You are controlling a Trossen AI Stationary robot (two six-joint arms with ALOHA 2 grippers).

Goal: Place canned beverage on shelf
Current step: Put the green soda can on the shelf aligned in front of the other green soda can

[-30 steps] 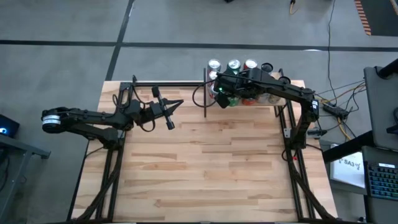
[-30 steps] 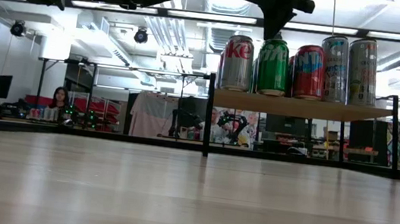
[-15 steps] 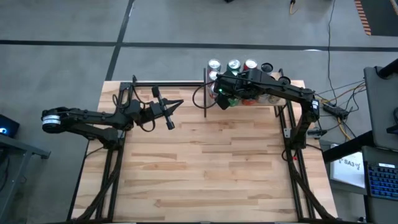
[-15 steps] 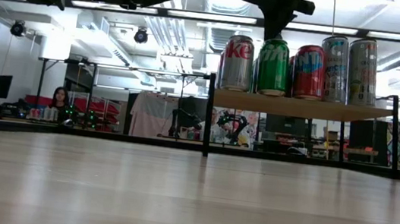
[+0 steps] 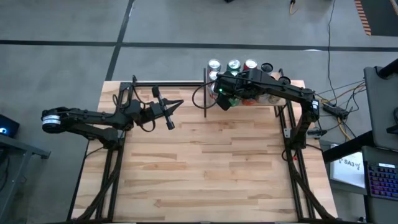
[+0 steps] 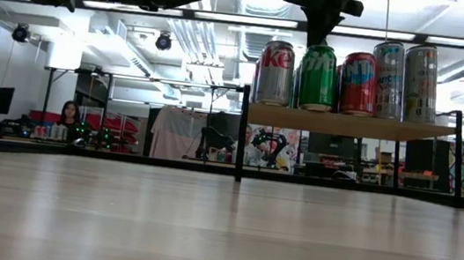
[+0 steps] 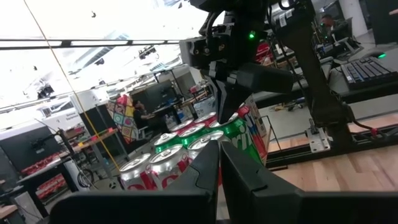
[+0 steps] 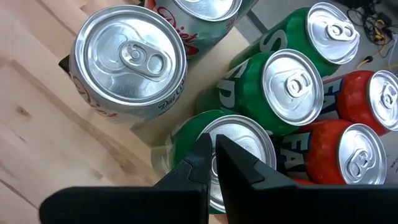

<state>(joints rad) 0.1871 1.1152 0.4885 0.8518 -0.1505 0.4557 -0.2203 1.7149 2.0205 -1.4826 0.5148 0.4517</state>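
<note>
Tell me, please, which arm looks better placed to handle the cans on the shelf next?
Probably the right: the right gripper, shut and empty, hovers directly above the green can on the shelf. The left gripper, also shut, hangs over bare table beside the shelf.

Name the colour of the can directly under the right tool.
Green, with a silver top; the right wrist view shows the can best.

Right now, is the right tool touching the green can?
Cannot tell. Low view puts the right tool directly over the green can; neither gap nor contact shows plainly.
</note>
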